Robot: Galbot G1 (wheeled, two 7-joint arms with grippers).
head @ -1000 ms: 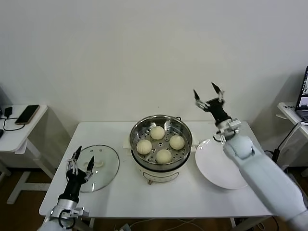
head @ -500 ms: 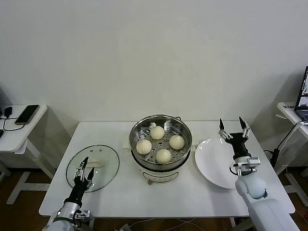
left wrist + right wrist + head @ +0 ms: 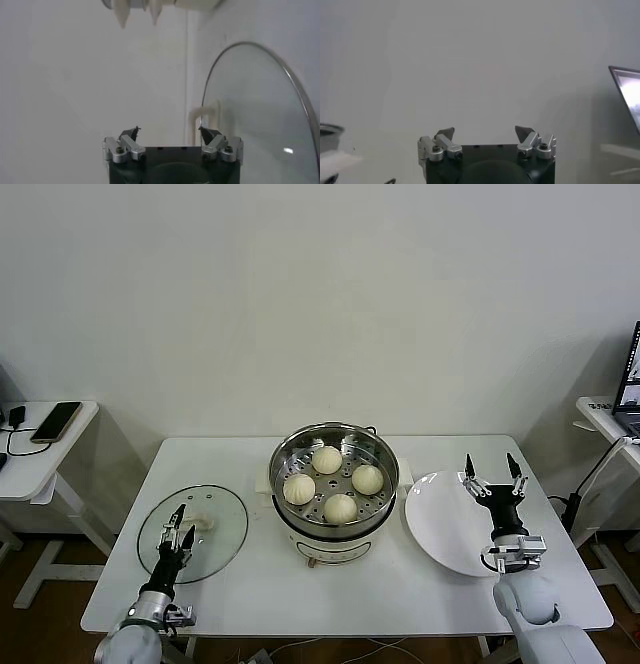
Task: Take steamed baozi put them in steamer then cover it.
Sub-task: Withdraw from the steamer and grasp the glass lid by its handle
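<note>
From the head view, the steamer [image 3: 334, 490] sits in the middle of the white table [image 3: 250, 596], its perforated tray carrying all four steamed baozi [image 3: 340, 507], spaced apart in a loose ring. The pot is uncovered. The glass lid [image 3: 196, 531] lies flat on the table to the steamer's left, its white handle [image 3: 203, 523] facing up. On the other side a white plate [image 3: 450, 529] lies just beside the steamer. The left gripper [image 3: 178, 530] stands low at the near left corner, fingers pointing upward over the near part of the lid, set wide apart and holding nothing. The right gripper [image 3: 495, 471] stands upright at the plate's right edge, its fingers spread wide, holding nothing. Off to the far left a side table [image 3: 30, 456] carries a phone [image 3: 56, 421]; a laptop [image 3: 630, 380] shows at the far right edge.

In the left wrist view, the left gripper [image 3: 170, 131] has its two dark fingertips [image 3: 131, 132] parted with nothing between them. The glass lid [image 3: 260, 107] curves close ahead, its metal rim and white handle [image 3: 204, 116] near one fingertip.

In the right wrist view, the right gripper [image 3: 485, 132] is wide and holds nothing, facing a plain wall. The laptop [image 3: 629, 97] screen shows at one edge and a sliver of the steamer [image 3: 329, 136] rim at the other.
</note>
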